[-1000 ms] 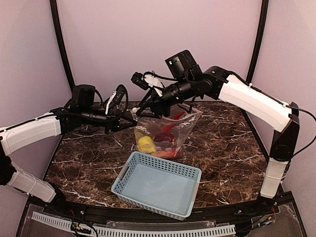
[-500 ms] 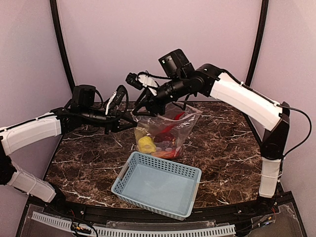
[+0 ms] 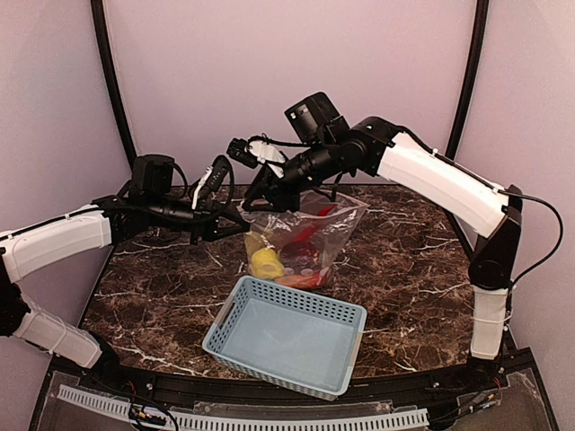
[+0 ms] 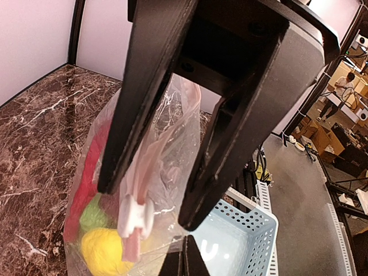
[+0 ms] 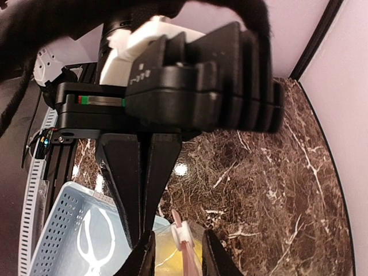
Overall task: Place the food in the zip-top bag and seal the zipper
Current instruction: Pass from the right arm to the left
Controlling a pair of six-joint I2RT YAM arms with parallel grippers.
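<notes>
Left fingers: closed, pinching the mouth end of the zip-top bag and holding it upright.
Right fingers: apart, one on each side of the zipper, right at the slider tab; probably not yet clamped.
Food: every visible piece was inside the bag, below both sets of fingers.
Done: loading, apparently.
Left: running the zipper shut.
</notes>
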